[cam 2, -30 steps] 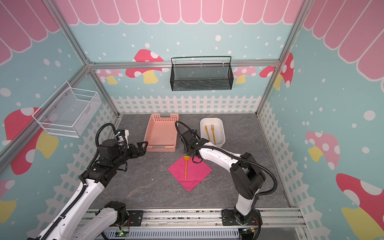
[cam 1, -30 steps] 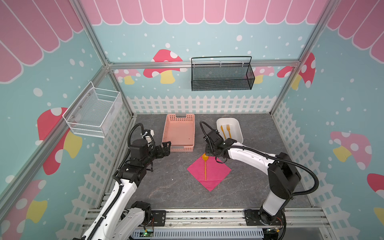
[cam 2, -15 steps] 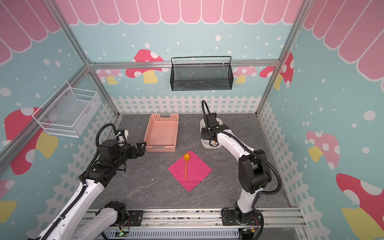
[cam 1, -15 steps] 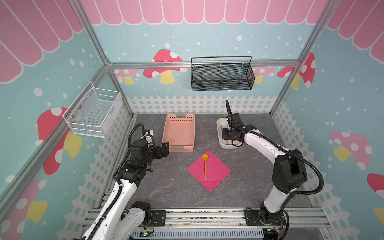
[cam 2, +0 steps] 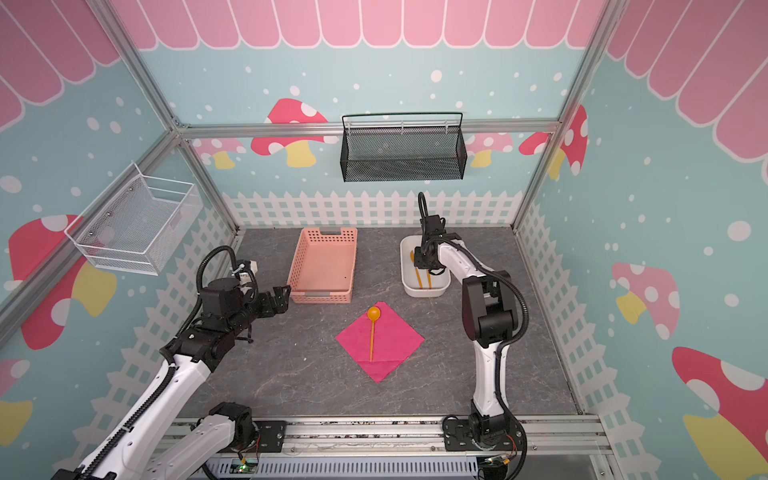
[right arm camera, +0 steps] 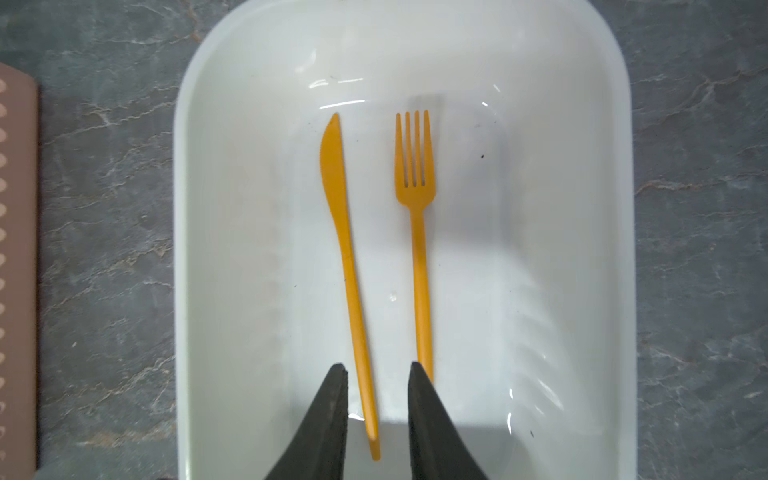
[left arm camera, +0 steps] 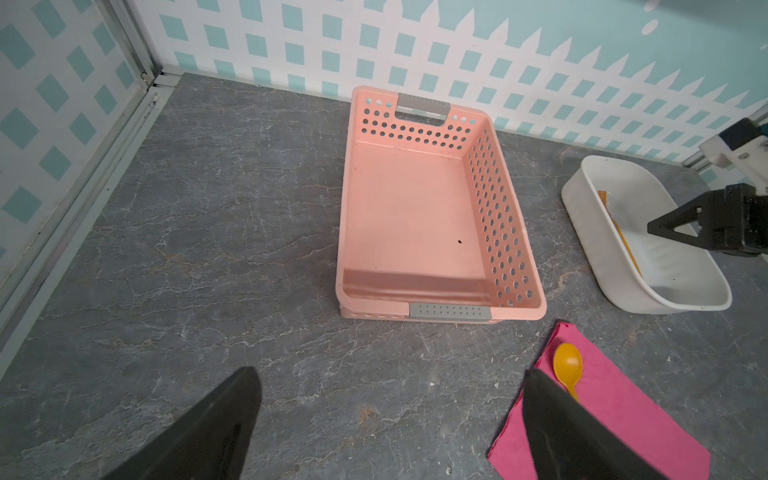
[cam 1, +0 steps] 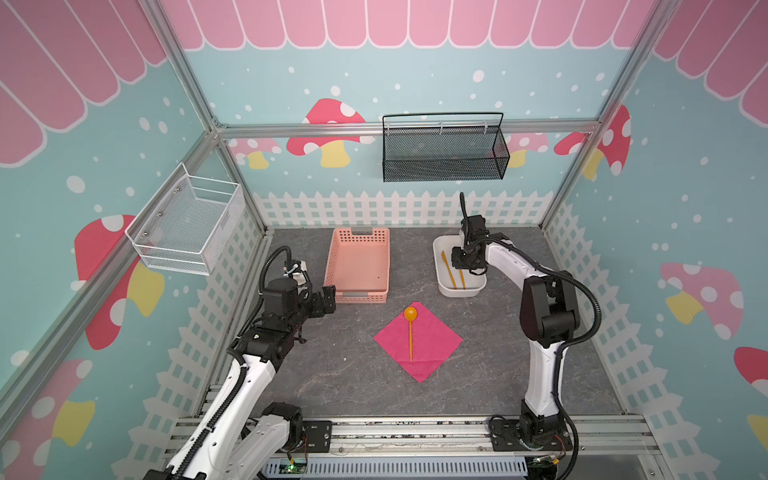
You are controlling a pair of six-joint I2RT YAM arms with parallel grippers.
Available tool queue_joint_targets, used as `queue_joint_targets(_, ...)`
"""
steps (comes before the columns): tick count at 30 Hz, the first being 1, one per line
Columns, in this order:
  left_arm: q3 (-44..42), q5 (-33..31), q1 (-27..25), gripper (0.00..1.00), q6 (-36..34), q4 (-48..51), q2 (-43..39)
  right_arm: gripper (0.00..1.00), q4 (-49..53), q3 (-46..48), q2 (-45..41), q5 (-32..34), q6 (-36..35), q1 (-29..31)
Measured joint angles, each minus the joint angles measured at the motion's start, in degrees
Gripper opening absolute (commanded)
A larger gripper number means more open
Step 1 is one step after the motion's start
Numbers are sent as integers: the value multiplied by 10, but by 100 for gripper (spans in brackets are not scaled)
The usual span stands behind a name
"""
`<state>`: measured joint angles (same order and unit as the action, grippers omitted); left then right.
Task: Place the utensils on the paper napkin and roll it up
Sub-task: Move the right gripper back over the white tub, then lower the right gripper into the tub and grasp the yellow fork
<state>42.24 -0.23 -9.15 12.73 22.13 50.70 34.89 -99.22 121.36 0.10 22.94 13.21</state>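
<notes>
Orange knife (right arm camera: 348, 266) under parted right fingers (right arm camera: 332, 415); spoon (cam 1: 410, 336) on napkin (cam 1: 436, 338)

Pair of white-and-black tabletop arms with two-finger claws.
Left arm (cam 1: 249, 386) and right arm (cam 1: 540, 382): white shell links, black joint housings behind the left claw (cam 1: 329, 297) and right claw (right arm camera: 377, 370), black ribbed cable (cam 1: 262, 274) looping back from each wrist, black bolted base plates (cam 1: 503, 430) farthest from the claw; fingers (right arm camera: 328, 424) matt black, tapering to wedges.
</notes>
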Motion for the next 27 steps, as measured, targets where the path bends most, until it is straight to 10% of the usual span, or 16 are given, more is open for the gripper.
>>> queue_joint_targets(27, 0, 9, 16, 99, -1, 0, 6, 25, 64, -180, 154, -17, -22, -24)
